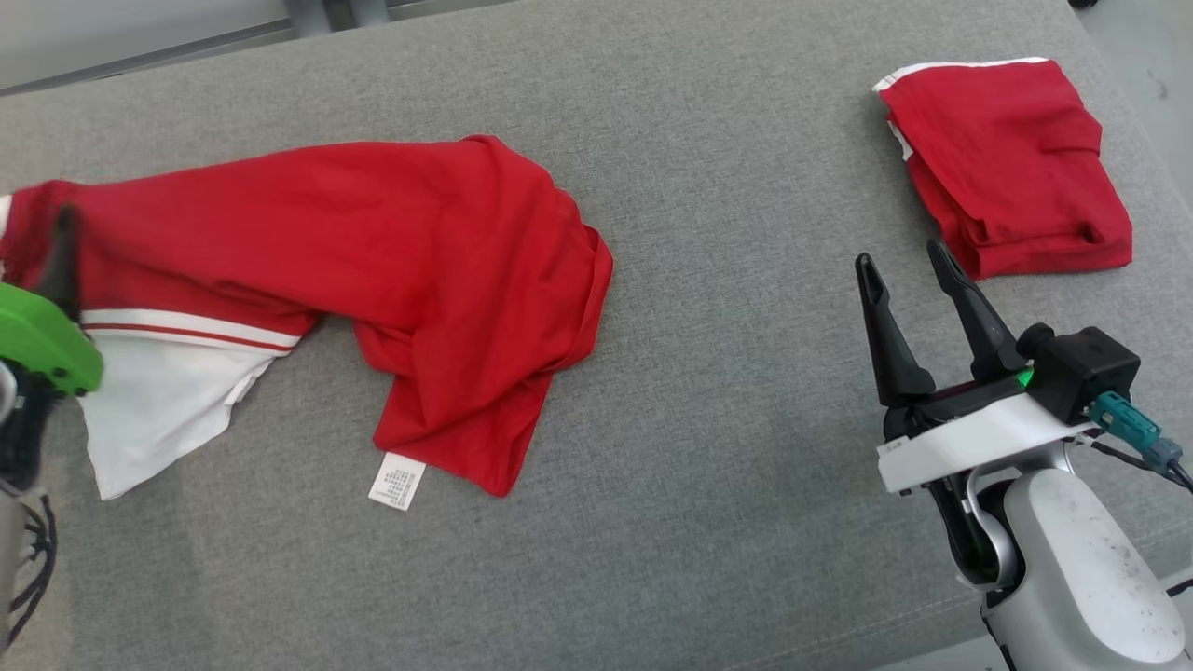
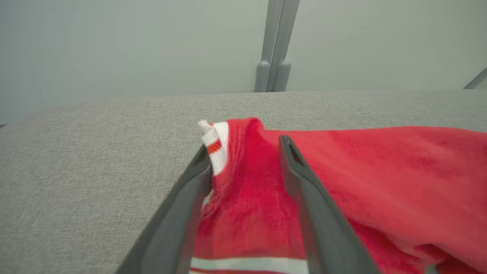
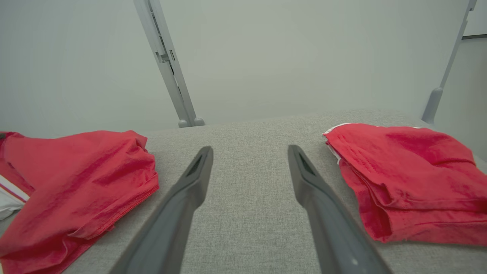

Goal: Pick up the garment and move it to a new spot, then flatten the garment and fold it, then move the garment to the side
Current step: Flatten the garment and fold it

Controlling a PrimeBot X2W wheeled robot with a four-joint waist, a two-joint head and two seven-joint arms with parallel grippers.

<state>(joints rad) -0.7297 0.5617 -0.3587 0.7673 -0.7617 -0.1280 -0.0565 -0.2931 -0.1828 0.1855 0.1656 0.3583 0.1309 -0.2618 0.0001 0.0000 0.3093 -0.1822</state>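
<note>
On our left the garment [image 1: 419,261] lies stretched across the padded surface [image 1: 727,391]. Its left end sits between the parted fingers of our left gripper [image 2: 245,152], and its label [image 1: 396,482] rests on the surface at the near edge, closest to us. Well apart from it, toward the far right corner of the same surface, we find a folded garment [image 1: 1007,168]. Our right gripper [image 1: 899,253] stands just before that folded garment, nearer to us, touching neither piece.
</note>
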